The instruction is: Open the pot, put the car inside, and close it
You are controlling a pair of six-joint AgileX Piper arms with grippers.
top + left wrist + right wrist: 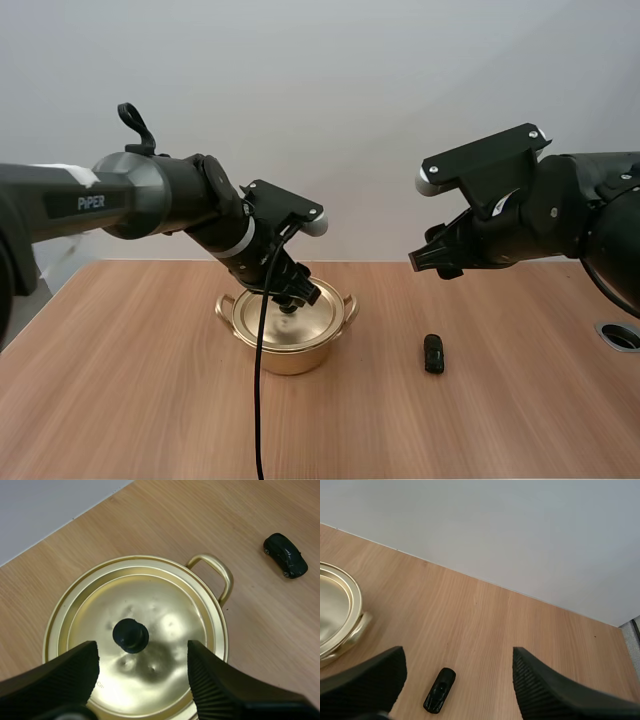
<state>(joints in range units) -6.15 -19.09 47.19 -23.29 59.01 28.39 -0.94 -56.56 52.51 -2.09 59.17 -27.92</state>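
The left pincer (142, 654) is held spread above the single gold pot (221, 577), and the black knob (130, 635) of its one shiny, dimpled lid (170, 605) is seen between the fingertips, not pinched. The right pincer (457, 660) is likewise spread, raised over the tabletop (150, 400). One small glossy black car (439, 690) lies below it, apart from the pot.

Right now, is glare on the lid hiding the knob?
Left wrist view: soft bright patches and a dark reflection on the lid, yet the knob reads clearly between the open fingers of the left gripper. High view: lid unevenly lit, some brighter patches. Right wrist view: pot rim has mild sheen.
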